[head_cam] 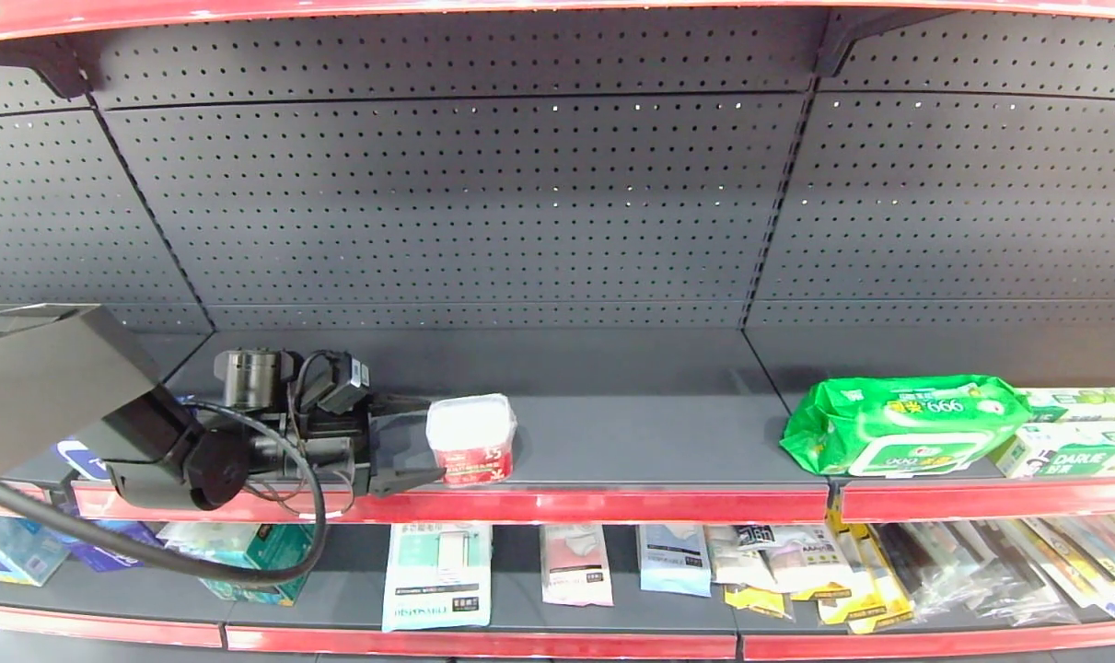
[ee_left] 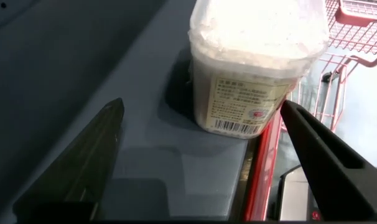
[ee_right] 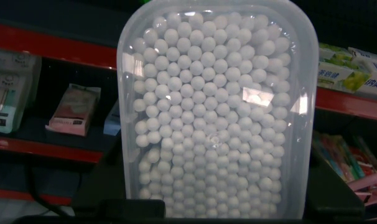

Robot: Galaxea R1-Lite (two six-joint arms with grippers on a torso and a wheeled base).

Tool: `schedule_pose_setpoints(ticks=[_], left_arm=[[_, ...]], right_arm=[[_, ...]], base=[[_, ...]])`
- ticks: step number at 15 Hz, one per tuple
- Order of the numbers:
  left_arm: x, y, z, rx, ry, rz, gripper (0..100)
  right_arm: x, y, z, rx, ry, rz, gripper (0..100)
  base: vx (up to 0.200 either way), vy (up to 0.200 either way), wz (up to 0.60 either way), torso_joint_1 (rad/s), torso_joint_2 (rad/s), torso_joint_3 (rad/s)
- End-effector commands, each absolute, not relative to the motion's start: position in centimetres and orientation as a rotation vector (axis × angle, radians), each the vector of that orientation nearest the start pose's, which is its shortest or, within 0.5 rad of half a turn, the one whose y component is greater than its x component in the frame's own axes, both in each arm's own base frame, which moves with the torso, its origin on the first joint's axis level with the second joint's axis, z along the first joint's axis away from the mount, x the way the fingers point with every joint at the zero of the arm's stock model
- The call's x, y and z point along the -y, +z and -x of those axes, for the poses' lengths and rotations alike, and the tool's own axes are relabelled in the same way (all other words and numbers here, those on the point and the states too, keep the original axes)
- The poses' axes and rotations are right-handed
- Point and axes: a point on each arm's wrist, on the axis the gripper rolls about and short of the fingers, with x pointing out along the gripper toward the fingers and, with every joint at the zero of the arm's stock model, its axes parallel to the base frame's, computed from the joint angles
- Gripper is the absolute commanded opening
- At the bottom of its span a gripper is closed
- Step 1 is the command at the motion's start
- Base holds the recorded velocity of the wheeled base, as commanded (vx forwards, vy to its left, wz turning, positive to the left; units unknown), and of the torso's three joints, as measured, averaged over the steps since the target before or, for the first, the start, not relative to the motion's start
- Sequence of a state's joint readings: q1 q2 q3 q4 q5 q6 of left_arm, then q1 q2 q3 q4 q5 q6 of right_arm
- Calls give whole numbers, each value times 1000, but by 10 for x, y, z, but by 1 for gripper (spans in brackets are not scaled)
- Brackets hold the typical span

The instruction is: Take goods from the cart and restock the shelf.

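The right end effector (ee_right: 213, 208) is clenched on a clear plastic box of small white beads (ee_right: 216, 106), held in the air in front of the shelving. The left end effector (head_cam: 410, 440) is released, its two dark fingers (ee_left: 89, 162) spread to either side of a white plastic tub with a red label (head_cam: 471, 439) without touching it. The tub stands upright at the front lip of the grey metal shelf with a red edge strip (head_cam: 631, 405). A red wire cart (ee_left: 359, 25) stands on the floor beside the shelving. Well to the right on the same shelf lie a green pack of wipes (head_cam: 907, 425) and green-and-white cartons (head_cam: 1073, 433). On the lower shelf (head_cam: 520, 543) lie flat packets (head_cam: 437, 575). A dark perforated back panel (head_cam: 483, 203) rises behind.
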State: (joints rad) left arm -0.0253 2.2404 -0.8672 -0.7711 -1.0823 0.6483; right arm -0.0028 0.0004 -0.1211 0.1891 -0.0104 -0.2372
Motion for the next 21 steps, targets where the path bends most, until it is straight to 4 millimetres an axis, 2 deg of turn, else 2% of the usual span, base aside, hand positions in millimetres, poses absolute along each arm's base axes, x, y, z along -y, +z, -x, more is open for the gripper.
schedule_pose_setpoints(ticks=[1,17,21], left_arm=[[30,25,-368,-179,-1196,-243,100],[30,26,-373,-165,-1202,-245,100],[28,59,-353,-126,-1237,-207,100]], right_arm=[[0,89,33,-69,-6,238,0],[0,89,33,-69,-6,238,0],[0,89,33,-70,-6,233,0]], base=[[0,0,0,0,0,0],[0,0,0,0,0,0],[0,0,0,0,0,0]])
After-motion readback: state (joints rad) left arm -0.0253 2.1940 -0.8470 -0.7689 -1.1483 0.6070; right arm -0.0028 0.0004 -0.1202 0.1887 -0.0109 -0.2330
